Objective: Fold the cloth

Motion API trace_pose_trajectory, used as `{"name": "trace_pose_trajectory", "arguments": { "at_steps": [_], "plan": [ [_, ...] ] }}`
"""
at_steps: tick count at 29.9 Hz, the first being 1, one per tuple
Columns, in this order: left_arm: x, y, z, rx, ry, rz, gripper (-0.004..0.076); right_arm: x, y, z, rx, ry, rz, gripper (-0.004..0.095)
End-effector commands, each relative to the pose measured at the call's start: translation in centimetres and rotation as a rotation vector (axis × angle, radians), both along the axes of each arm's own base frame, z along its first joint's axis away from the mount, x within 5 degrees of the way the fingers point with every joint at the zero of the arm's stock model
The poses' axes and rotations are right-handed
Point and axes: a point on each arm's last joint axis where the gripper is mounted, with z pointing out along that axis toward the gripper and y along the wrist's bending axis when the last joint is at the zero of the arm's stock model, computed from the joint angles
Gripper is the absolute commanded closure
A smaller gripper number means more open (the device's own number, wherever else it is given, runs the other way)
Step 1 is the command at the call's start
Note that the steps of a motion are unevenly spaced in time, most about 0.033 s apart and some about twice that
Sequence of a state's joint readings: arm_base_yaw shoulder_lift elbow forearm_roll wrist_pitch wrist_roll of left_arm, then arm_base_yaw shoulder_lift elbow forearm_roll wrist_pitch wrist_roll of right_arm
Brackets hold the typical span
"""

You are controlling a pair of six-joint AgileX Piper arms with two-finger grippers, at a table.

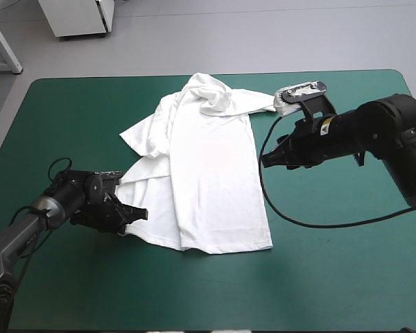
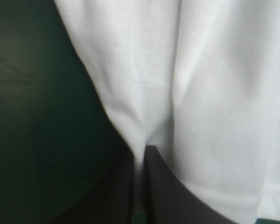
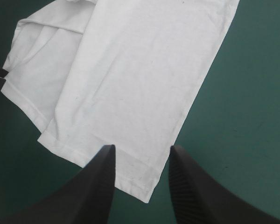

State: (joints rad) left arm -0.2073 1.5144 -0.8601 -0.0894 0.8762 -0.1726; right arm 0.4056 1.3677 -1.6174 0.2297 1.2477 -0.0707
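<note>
Because only the left gripper point(image 2: 140, 156) clamps the T-shirt point(image 1: 208, 173), fingers of the right gripper point(image 3: 142, 151) apart, a pull could drag it askew.

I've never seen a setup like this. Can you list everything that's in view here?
Table: one, teal-green cover, under everything else.
T-shirt: one, white, middle of the cover, partly folded lengthwise, collar end bunched toward the far edge.
Left gripper: one, black fingers, at the T-shirt's near-left hem, shut on the cloth.
Right gripper: one, black fingers, beside the T-shirt's right edge, open, holding nothing.
</note>
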Motion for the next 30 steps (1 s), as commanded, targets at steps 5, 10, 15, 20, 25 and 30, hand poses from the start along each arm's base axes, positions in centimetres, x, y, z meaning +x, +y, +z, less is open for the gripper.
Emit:
{"name": "trace_pose_trajectory", "arguments": {
  "at_steps": [5, 10, 15, 20, 25, 30],
  "plan": [
    [0.4, 0.1, -1.2, 0.020, -0.039, -0.010, 0.0733, 2.6, 1.7, -1.9, -0.032, 0.033, 0.018, 0.0408],
    [0.4, 0.1, -1.2, 0.021, -0.038, -0.012, 0.0733, 3.4, 4.6, -5.4, -0.188, 0.074, 0.087, 0.0408],
    [0.4, 0.1, -1.2, 0.021, -0.038, -0.012, 0.0733, 3.1, 6.4, -9.9, -0.241, 0.140, 0.092, 0.0410],
    [0.4, 0.1, -1.2, 0.019, -0.038, -0.011, 0.0733, 2.5, 6.0, -14.4, -0.264, 0.228, 0.059, 0.0410],
    [0.4, 0.1, -1.2, 0.019, -0.038, -0.011, 0.0733, 1.7, 5.8, -17.2, -0.256, 0.290, 0.055, 0.0410],
    [0.4, 0.1, -1.2, 0.019, -0.038, -0.011, 0.0733, 1.4, 5.9, -18.0, -0.223, 0.314, 0.045, 0.0411]
  ]
}}
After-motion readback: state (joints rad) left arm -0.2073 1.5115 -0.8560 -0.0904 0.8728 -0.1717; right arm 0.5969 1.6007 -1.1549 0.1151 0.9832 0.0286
